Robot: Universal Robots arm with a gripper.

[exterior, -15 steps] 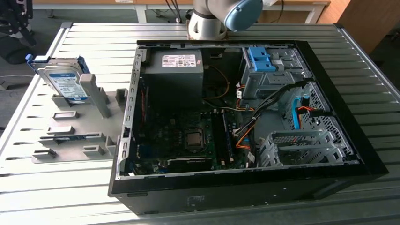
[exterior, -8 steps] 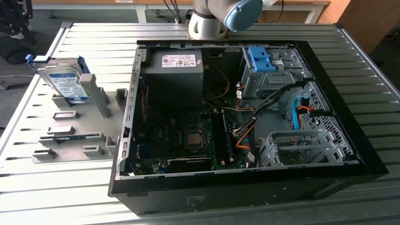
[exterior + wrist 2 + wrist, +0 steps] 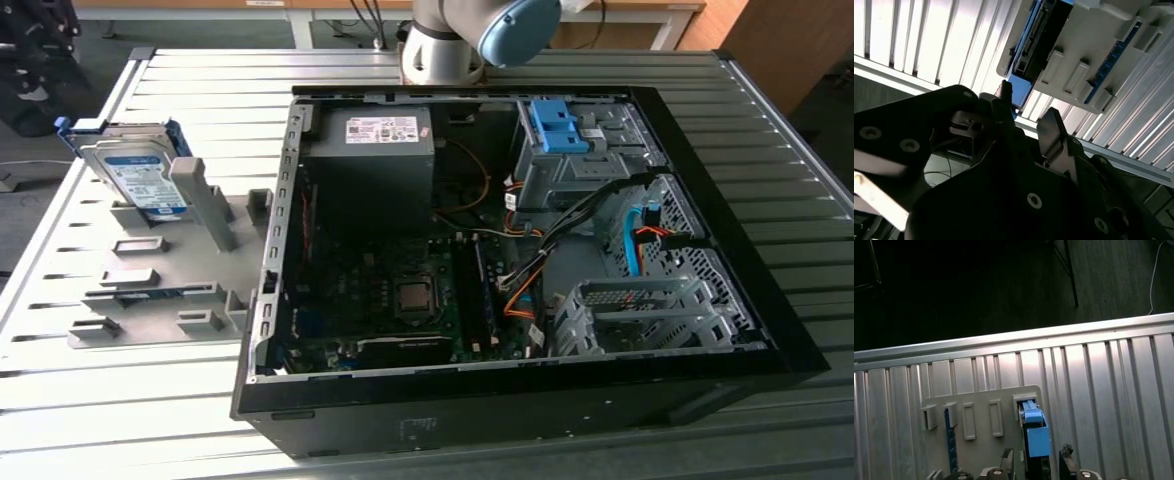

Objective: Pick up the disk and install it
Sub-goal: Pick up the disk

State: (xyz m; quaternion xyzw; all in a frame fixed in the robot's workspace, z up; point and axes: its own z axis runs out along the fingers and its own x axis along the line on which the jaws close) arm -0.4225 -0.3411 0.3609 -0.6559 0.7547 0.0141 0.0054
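Disk (image 3: 138, 178) — exterior view: it stands on edge in a grey slotted holder (image 3: 200, 215) on the slatted tabletop (image 3: 134, 400), toward the exterior view's left, just beside the open computer case (image 3: 534, 400). Parked upright, its top edge and both flat faces are free, probably so it can be pinched from above. Inside the case, a metal drive cage (image 3: 587, 170) with a blue bracket (image 3: 554, 125) on top sits on the far side, and a second, bare cage (image 3: 641, 310) sits nearer. The disk is outside the case, so nothing is installed yet. A joint of the arm (image 3: 454, 40) shows at the far edge.

Second wrist view: the end effector (image 3: 1028, 102) is released — two dark fingers (image 3: 1053, 127) are spread, with nothing in the gap. The disk (image 3: 1041, 35) and its blue rail lie ahead, apart from the tips, seated in the holder (image 3: 1094, 60).

First wrist view: the camera looks onto the holder (image 3: 981, 405). The disk's blue end (image 3: 1035, 432) sits in its slot, in line with the gap of the end effector (image 3: 1036, 462), one fingertip (image 3: 1006, 460) showing on each side. I judge this a line-up for a grasp, with no contact visible.
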